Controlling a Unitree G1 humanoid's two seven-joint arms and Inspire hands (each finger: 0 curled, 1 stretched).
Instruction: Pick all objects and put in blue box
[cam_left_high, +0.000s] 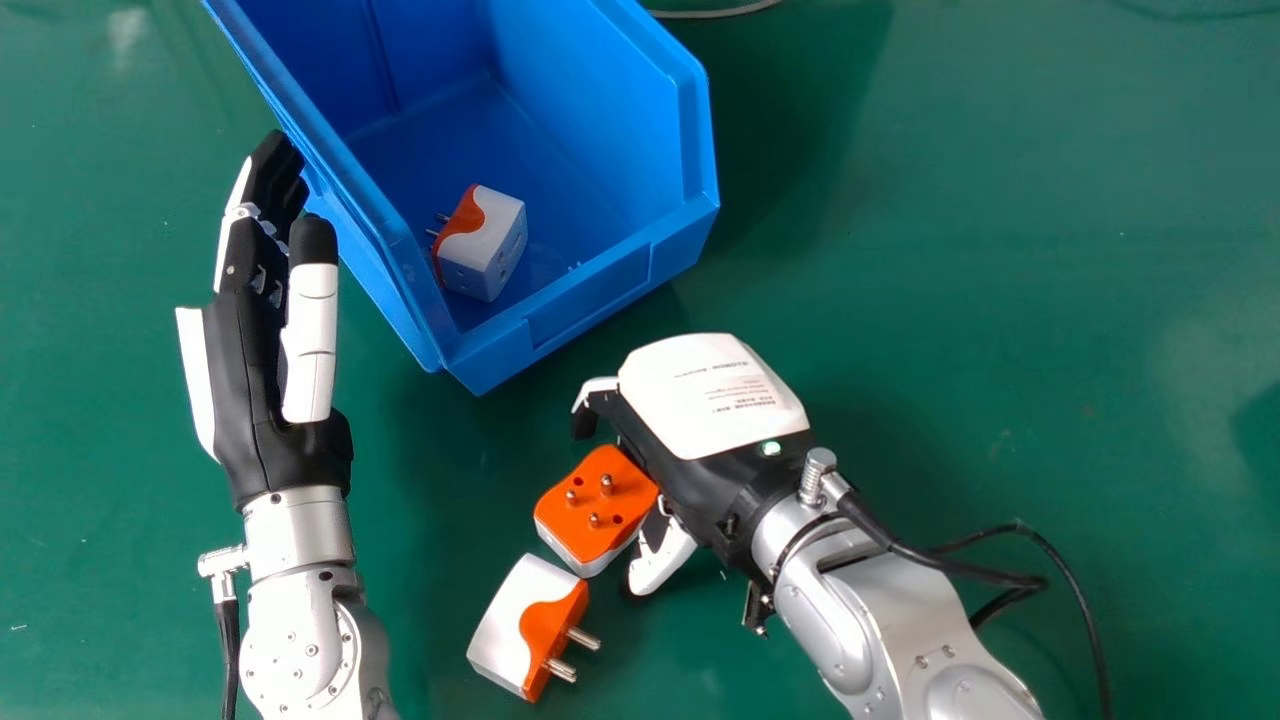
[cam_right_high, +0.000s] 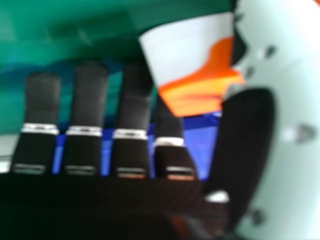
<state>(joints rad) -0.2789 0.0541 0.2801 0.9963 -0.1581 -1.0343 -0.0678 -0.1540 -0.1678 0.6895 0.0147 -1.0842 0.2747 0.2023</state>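
"How are your fingers?"

"My right hand (cam_left_high: 700, 400) has them loosely extended, thumb apart. One adapter (cam_left_high: 600, 510) sits between; whether it's gripped, I can't tell."

"The other two?"

"A second adapter (cam_left_high: 510, 620) lies near the thumb, on the worktop (cam_left_high: 1000, 300). Beyond the fingers, one blue box (cam_left_high: 590, 290) holds the third adapter (cam_left_high: 485, 250). My left hand (cam_left_high: 250, 420), fingers straight, is beside it."
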